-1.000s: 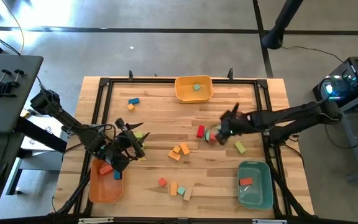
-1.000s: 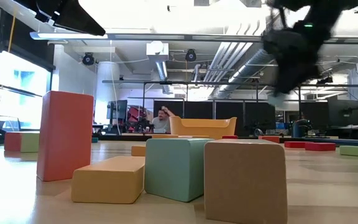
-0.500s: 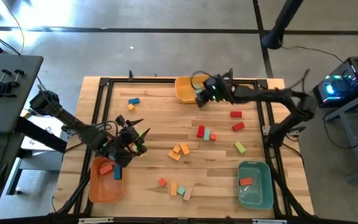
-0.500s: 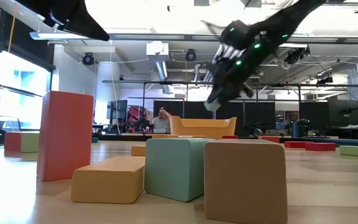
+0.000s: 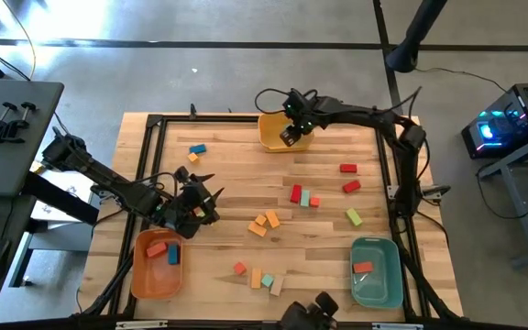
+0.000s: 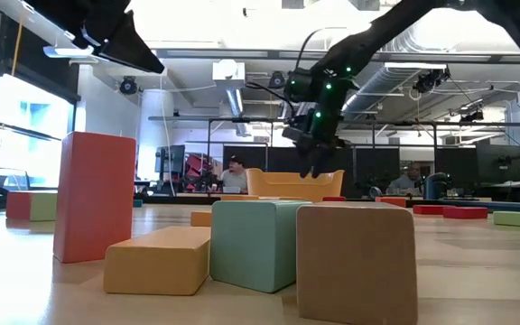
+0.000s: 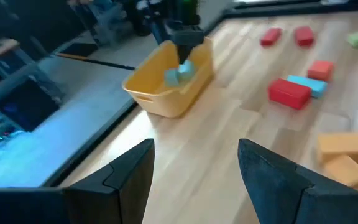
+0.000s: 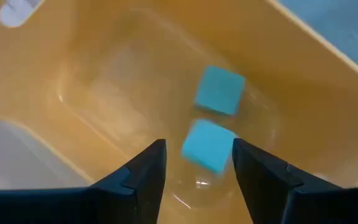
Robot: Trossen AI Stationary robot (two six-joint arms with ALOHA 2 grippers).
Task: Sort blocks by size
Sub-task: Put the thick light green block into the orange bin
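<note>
Landmark: yellow bin (image 5: 285, 131), at the table's (image 5: 236, 165) far edge, middle.

Front row, low view: tan block (image 6: 357, 262), teal block (image 6: 258, 242), flat orange block (image 6: 159, 260) and upright red block (image 6: 94, 196) stood closest to the camera, well nearer than the yellow bin (image 6: 294, 185).

Left arm: reached in from the table's left side, low and angled, well to the near left of the yellow bin.

Left gripper (image 5: 202, 197): hovered just beyond the orange bin (image 5: 156, 266), fingers (image 7: 129, 171) spread apart, nothing between them. It pointed towards the yellow bin (image 7: 169, 84).

Orange bin contents: one red block (image 5: 157, 248) and one blue block (image 5: 172, 257).

Mid-table blocks: red, teal and small red cluster (image 5: 303, 196) lay nearer than the yellow bin; orange trio (image 5: 264, 223) nearer again.

Right arm: stretched along the table's far edge from the right, bent down at the wrist over the yellow bin.

Right gripper (image 5: 291, 131): poised above the yellow bin's inside, jaws parted, clasping nothing.

Blocks in yellow bin: two teal cubes, one (image 8: 220, 91) resting on the floor, the other (image 8: 207, 145) just beside it, between the right gripper's fingers (image 8: 143, 177) in its wrist view but untouched.

Teal-green bin (image 5: 376, 271): near right corner, far from the yellow bin, one red block (image 5: 362, 267) inside.
</note>
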